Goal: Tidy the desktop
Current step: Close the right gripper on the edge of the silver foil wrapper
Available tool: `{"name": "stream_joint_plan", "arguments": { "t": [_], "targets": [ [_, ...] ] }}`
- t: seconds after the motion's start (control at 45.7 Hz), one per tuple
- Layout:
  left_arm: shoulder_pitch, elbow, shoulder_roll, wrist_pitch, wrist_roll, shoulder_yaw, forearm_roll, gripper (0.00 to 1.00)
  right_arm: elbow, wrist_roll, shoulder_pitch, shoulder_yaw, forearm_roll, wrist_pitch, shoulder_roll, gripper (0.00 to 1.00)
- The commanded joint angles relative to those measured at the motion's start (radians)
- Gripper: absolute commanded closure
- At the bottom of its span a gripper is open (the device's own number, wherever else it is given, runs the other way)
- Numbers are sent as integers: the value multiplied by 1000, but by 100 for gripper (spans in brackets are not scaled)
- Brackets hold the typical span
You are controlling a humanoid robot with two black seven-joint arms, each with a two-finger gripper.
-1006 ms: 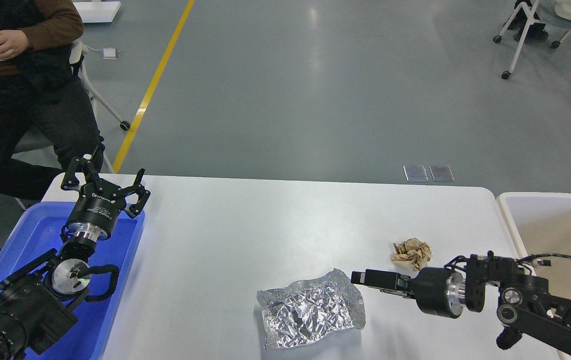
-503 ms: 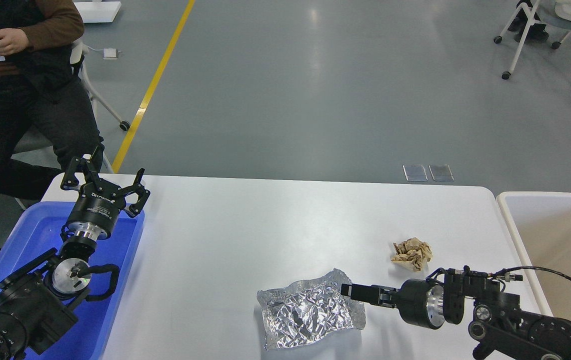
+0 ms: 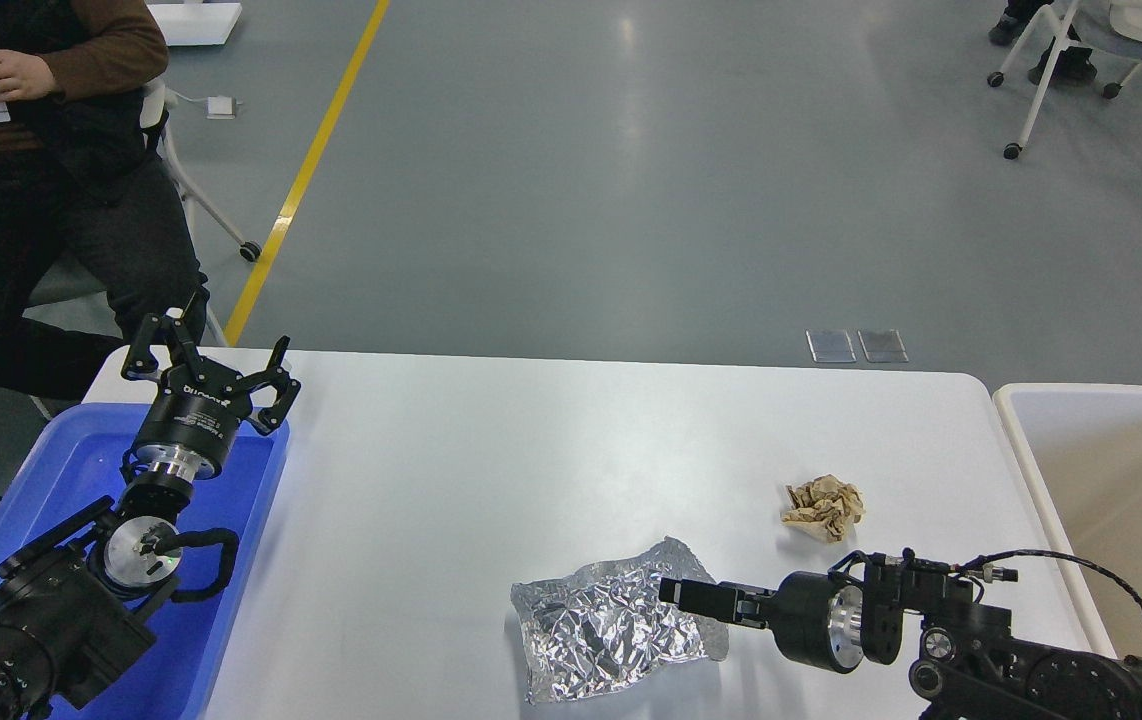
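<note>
- The right gripper (image 3: 679, 592) lies low and sideways over the right edge of a crumpled foil bag (image 3: 614, 628); seen edge-on and dark, its 2 fingers cannot be told apart, so whether it is spread or pinching the foil cannot be told.
- Just behind the gripper's wrist, a wad of crumpled brown paper (image 3: 823, 508) sits apart from the bag.
- Both bits of litter rest on the desktop (image 3: 491, 450), the wide white top filling the middle of the view.
- A beige bin (image 3: 1016, 440) stands at the desktop's right end, likely where the rubbish belongs.
- The left gripper (image 3: 211, 368) hovers with fingers spread and empty over the far corner of a blue tray (image 3: 261, 480) at the left end.
- Judged step: taking hold of the foil bag. The foil looks thin and slippery, so the fingers should straddle a raised fold near the edge, close firmly, then lift before swinging toward the bin, so the bag is not dragged into the paper wad.
</note>
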Motion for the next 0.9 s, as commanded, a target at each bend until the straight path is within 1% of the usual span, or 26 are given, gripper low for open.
{"name": "stream_joint_plan", "arguments": {
  "t": [0.0, 0.284, 0.35, 0.394, 0.459, 0.569, 0.634, 0.722, 0.809, 0.831, 0.875],
  "targets": [
    [0, 0, 0, 0, -1, 0, 0, 0, -17, 15, -4, 1, -2, -7, 2, 0],
    [0, 0, 0, 0, 1, 0, 0, 0, -27, 16, -19, -2, -4, -10, 8, 0],
    [0, 0, 0, 0, 1, 0, 0, 0, -31, 25, -22, -4, -4, -10, 9, 5],
    [0, 0, 0, 0, 1, 0, 0, 0, -34, 41, -22, -4, -5, -10, 9, 9],
    [0, 0, 0, 0, 1, 0, 0, 0, -37, 57, -23, -16, -19, -12, 9, 13],
    [0, 0, 0, 0, 1, 0, 0, 0, -40, 67, -23, -34, -40, -38, 13, 14],
    [0, 0, 0, 0, 1, 0, 0, 0, -51, 73, -25, -48, -42, -55, 22, 18],
    [0, 0, 0, 0, -1, 0, 0, 0, -73, 88, -25, -59, -53, -68, 29, 19],
    [0, 0, 0, 0, 1, 0, 0, 0, -77, 97, -25, -66, -66, -70, 29, 27],
    [0, 0, 0, 0, 1, 0, 0, 0, -79, 97, -25, -71, -66, -70, 29, 32],
    [0, 0, 0, 0, -1, 0, 0, 0, -80, 99, -27, -74, -66, -70, 29, 48]
  ]
}}
